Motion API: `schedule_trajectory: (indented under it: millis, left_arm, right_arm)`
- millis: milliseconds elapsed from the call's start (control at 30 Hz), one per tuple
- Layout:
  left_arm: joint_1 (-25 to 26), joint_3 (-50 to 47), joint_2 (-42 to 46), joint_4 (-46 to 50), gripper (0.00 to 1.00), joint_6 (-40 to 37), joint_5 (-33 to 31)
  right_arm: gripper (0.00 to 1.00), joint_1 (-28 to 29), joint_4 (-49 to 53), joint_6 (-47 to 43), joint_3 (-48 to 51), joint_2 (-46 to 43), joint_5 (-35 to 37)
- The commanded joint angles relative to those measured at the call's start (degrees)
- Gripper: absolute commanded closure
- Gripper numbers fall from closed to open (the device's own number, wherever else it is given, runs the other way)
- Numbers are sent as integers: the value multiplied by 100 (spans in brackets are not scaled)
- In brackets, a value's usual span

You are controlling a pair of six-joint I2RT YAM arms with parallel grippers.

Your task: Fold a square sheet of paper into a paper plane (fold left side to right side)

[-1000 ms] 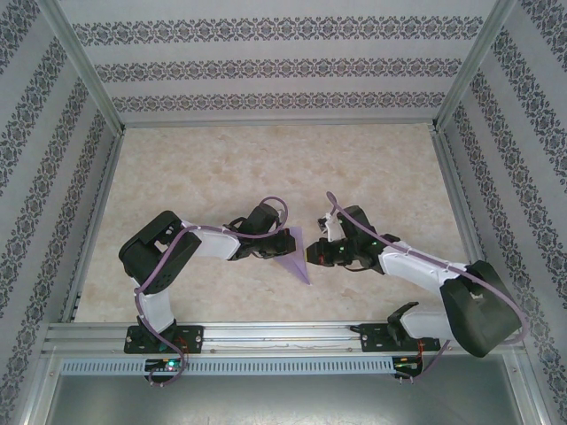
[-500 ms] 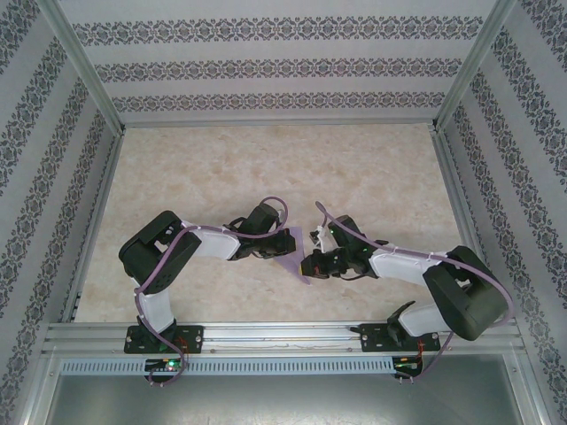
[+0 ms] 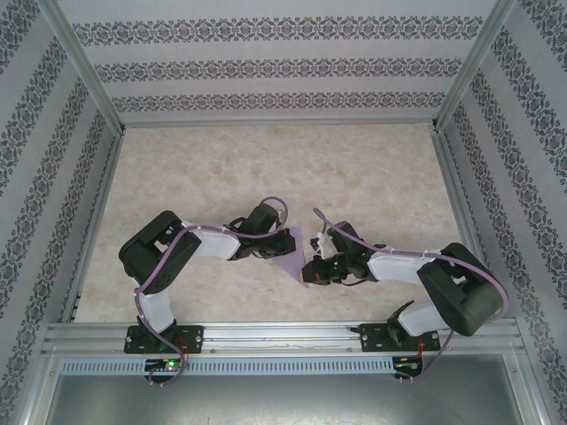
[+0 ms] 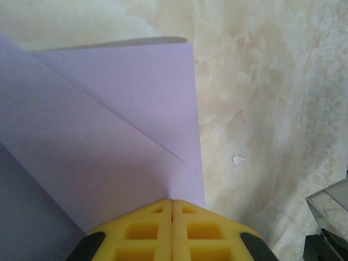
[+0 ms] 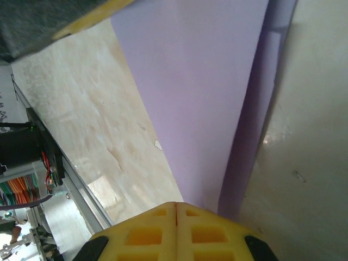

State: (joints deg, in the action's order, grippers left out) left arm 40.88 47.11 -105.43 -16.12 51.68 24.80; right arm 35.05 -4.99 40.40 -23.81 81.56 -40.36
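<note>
The lavender sheet of paper (image 3: 293, 255) lies folded into a pointed wedge on the table between my two grippers, tip toward the near edge. In the left wrist view the paper (image 4: 109, 125) shows a diagonal crease and a straight right edge. My left gripper (image 4: 172, 200) is shut, and its yellow tips rest on the paper. In the top view the left gripper (image 3: 278, 251) sits at the wedge's left side. My right gripper (image 5: 175, 204) is also shut, tips against the narrow end of the paper (image 5: 201, 98). From above, the right gripper (image 3: 310, 266) sits at the wedge's right edge.
The marbled tabletop (image 3: 354, 177) is ringed by patterned walls and an aluminium rail (image 3: 283, 333) at the near edge. A small white speck (image 4: 237, 160) lies on the table right of the paper. The left gripper's finger (image 5: 81, 22) crosses the right wrist view's top left.
The right arm has moved down and toward the near edge and its shut gripper has come up against the paper's right edge. The left arm has stayed still on the paper.
</note>
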Motion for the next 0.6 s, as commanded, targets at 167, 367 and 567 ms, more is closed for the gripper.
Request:
schedule_trajectory:
  millis: [167,367,567]
  left_arm:
    - [34,-88,-162,566,94,-70,-282]
    - [34,-94,-154,567,94,-75,-282]
    - [34,-106,-146,566,94,-70,-291]
  right_arm:
    - [100,44,-37,-5,96,91,28]
    - [100,69,-37,3,100,125,11]
    - [100,88,-85,3,96,225,-16]
